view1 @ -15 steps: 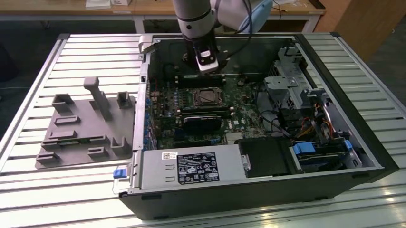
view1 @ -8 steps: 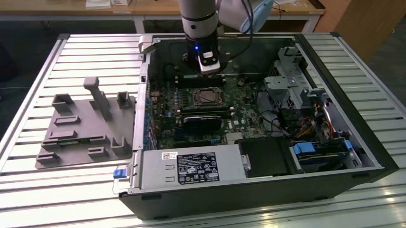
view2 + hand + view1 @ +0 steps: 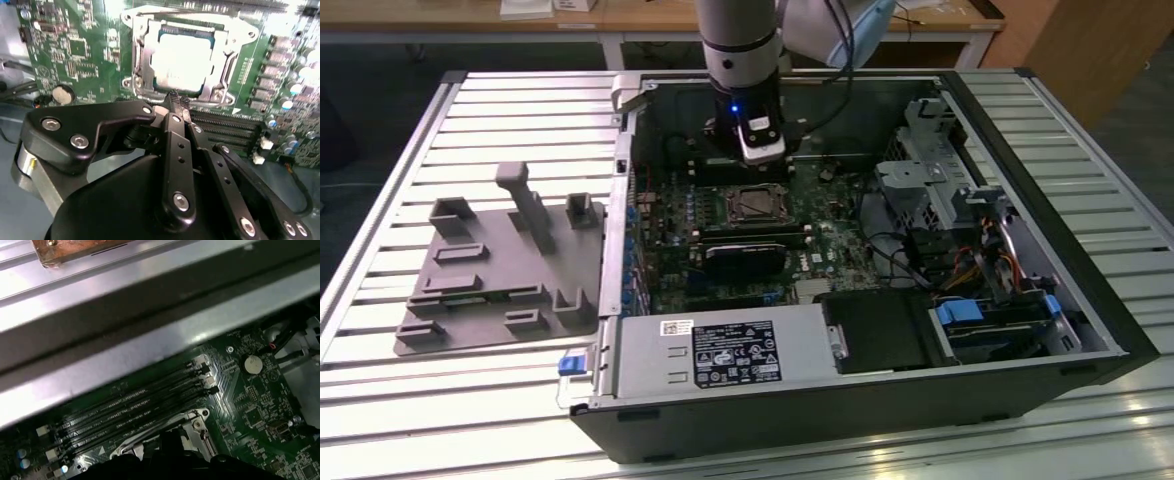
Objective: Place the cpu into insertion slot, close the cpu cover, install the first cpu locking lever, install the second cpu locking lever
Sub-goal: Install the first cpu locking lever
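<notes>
An open computer case (image 3: 854,425) lies on the slatted bench (image 3: 480,100), with its green motherboard (image 3: 75,50) facing up. The arm reaches down into the case. The end effector (image 3: 178,99) has its fingertips pressed together with nothing visible between them, and it hangs at the edge of the insertion slot (image 3: 754,205), beside the memory slots (image 3: 125,407). The cpu cover (image 3: 142,60) lies flat, framing the cpu (image 3: 182,57), which is seated in that slot.

I count 1 arm (image 3: 740,40), 1 gripper (image 3: 177,98), 1 open computer case (image 3: 854,415), 1 cpu (image 3: 182,60), 1 cpu cover (image 3: 141,57), 1 coin battery (image 3: 253,362), and 1 grey fixture (image 3: 480,275) at the exterior view's left.
</notes>
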You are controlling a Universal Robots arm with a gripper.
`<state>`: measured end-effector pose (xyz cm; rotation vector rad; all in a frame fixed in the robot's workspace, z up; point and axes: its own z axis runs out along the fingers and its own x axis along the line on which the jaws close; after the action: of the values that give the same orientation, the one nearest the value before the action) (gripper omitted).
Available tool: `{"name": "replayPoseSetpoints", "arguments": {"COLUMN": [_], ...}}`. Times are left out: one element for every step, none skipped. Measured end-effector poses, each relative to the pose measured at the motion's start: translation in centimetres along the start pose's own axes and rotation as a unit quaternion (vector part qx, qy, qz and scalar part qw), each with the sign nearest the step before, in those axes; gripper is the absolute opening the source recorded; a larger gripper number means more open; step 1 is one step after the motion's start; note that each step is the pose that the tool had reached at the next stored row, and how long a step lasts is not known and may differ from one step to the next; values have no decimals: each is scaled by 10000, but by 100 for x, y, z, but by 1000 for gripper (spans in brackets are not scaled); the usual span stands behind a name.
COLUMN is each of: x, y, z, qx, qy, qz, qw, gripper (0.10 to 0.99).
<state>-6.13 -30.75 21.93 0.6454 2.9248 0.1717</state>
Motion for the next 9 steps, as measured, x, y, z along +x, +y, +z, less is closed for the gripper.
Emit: {"name": "replayPoseSetpoints", "arguments": {"x": [-10, -20, -30, -39, -46, -53, -59, -63, -66], "y": [-20, -42, -62, -82, -98, -112, -121, -129, -136], "z": [-2, -3, -5, -7, -9, -10, -10, -11, -11], "qx": [0, 0, -1, 0, 1, 1, 4, 13, 27], "qy": [0, 0, -1, -1, -1, -1, -3, -7, -13], "qz": [1, 2, 4, 6, 6, 6, 6, 4, 1], "qw": [10000, 10000, 10000, 10000, 10000, 10000, 10000, 10000, 10000], "gripper": [102, 102, 102, 102, 102, 102, 102, 102, 102]}}
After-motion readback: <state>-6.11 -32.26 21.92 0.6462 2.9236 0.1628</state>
